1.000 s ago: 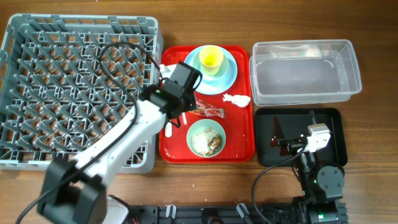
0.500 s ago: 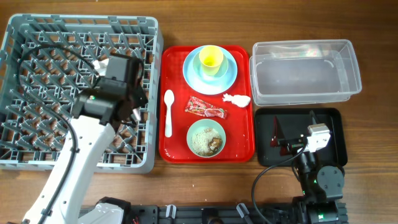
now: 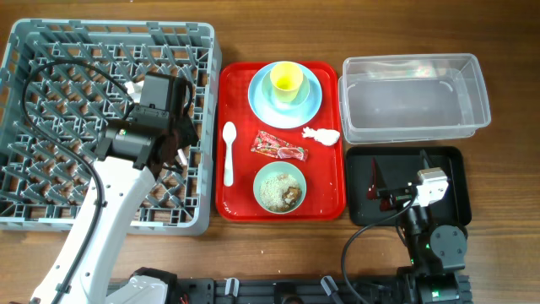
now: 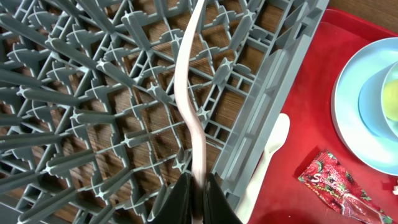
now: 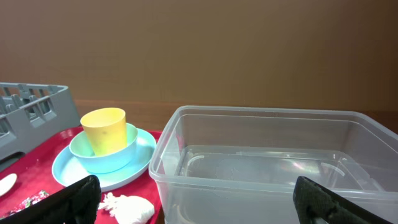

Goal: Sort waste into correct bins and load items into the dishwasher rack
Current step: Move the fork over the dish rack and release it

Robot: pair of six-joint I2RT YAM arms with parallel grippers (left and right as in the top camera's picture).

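My left gripper [image 4: 198, 199] [image 3: 178, 145] is shut on the handle of a white plastic fork [image 4: 186, 81], which hangs over the right part of the grey dishwasher rack [image 3: 51, 127] [image 4: 74, 124]. On the red tray lie the white spoon [image 3: 228, 152] [image 4: 268, 152], the red wrapper [image 3: 279, 148] [image 4: 333, 183] and the white tissue [image 3: 322, 134] [image 5: 127, 208]. A yellow cup [image 3: 286, 79] stands in a blue bowl [image 3: 283, 100] on the blue plate [image 3: 261, 103]. Crumbs fill the green bowl [image 3: 261, 181]. My right gripper [image 5: 199, 205] [image 3: 393, 196] stands open and empty over the black tray [image 3: 447, 169].
The clear tub [image 3: 413, 97] sits behind the black tray at the right, with nothing in it. The red serving tray [image 3: 327, 181] lies between the rack and the bins. A black cable loops over the rack's left half.
My left arm has swung left from the red tray to over the rack, carrying the fork. The spoon now shows uncovered on the tray. The right arm has not moved.
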